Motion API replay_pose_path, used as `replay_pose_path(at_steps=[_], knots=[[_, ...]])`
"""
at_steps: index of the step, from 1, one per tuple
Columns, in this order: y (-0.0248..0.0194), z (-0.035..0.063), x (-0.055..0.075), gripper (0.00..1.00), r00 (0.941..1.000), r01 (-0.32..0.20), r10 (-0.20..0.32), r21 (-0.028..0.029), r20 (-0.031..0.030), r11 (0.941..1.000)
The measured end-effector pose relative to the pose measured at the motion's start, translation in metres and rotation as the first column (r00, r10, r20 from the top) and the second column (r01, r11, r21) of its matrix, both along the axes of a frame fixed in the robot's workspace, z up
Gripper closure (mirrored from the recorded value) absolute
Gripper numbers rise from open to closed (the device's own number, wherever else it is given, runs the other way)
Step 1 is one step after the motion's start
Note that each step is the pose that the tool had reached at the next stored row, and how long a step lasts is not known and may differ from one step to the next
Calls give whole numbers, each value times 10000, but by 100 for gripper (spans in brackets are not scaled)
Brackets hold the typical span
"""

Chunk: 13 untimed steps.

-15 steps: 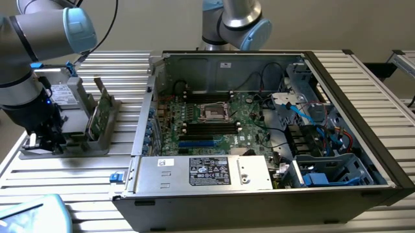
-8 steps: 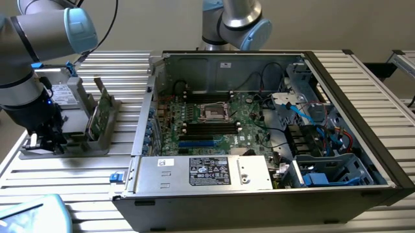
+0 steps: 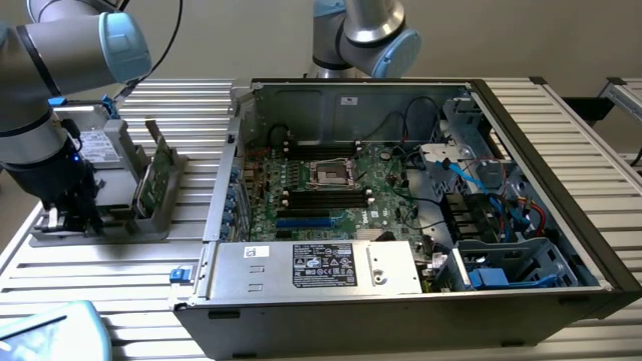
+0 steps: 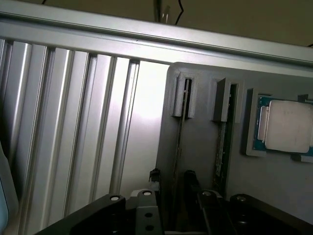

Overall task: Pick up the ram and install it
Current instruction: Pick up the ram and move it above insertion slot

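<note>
On the slatted worktop (image 4: 73,122) sits a grey holder (image 4: 195,147), and in its outermost slot the ram (image 4: 177,147) stands on edge, long axis running with the slats, a second stick (image 4: 221,147) near on the inner side, while the jaws straddle its near end, part open and holding nothing.

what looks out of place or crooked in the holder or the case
Nothing stands out. The ram stands straight in its slot of the grey holder, the processor lies flat in its recess, and nothing is spilled around the open case.
</note>
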<state>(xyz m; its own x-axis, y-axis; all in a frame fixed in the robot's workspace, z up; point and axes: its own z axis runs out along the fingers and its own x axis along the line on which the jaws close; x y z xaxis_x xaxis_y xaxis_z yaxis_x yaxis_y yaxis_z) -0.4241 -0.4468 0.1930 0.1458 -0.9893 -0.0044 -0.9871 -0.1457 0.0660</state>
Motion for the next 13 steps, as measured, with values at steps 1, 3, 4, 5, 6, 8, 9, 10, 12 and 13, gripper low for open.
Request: replay_pose_path(at_steps=[1,3,4,5,6,8,9,10,12,13], knots=[[0,0,0,72,10000,0,0,0,0,10000],[0,0,0,84,10000,0,0,-1,0,10000],[0,0,0,84,10000,0,0,-1,0,10000],[0,0,0,85,10000,0,0,0,-1,10000],[0,0,0,85,10000,0,0,0,-1,10000],[0,0,0,85,10000,0,0,0,-1,10000],[0,0,0,85,10000,0,0,0,-2,10000],[0,0,0,85,10000,0,0,0,-2,10000],[0,0,0,85,10000,0,0,0,-3,10000],[0,0,0,85,10000,-1,1,0,-3,10000]])
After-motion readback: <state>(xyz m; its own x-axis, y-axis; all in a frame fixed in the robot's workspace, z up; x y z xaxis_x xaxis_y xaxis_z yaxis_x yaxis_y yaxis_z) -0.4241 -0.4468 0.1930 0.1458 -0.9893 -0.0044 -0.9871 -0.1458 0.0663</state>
